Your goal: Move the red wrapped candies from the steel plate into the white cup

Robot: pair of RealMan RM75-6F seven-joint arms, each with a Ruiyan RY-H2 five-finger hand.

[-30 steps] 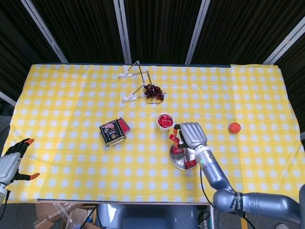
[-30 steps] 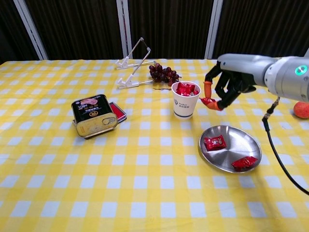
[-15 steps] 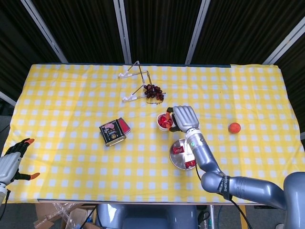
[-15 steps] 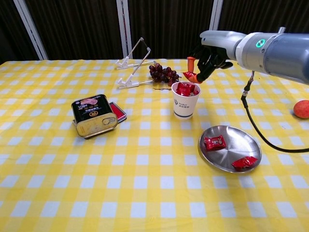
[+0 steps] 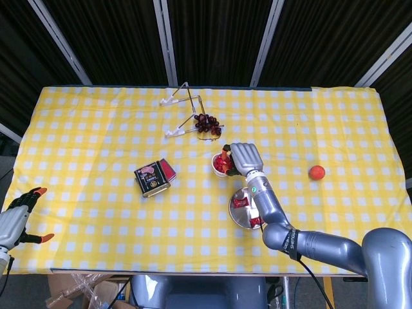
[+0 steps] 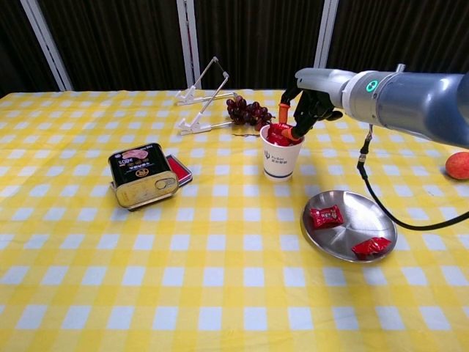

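The white cup [image 6: 281,158] stands mid-table, filled with red wrapped candies. My right hand [image 6: 311,103] hovers right over its mouth, fingertips dipped to the rim and pinching a red candy [image 6: 279,133] among those in the cup. In the head view the right hand [image 5: 243,158] covers the cup's [image 5: 219,168] right side. The steel plate [image 6: 350,209] lies to the cup's front right with two red candies on it, one at the left [image 6: 326,217] and one at the front [image 6: 371,246]. My left hand [image 5: 16,219] hangs off the table's front left corner, fingers spread, holding nothing.
A tin can [image 6: 143,174] with a small red box [image 6: 178,167] beside it lies left of the cup. Dark grapes [image 6: 249,112] and a folding stand [image 6: 201,99] sit behind the cup. An orange fruit [image 6: 459,166] rests at the far right.
My right hand carried a red candy up from beside the plate, moved left over the cup and lowered its fingertips to the rim. The left hand stayed still.
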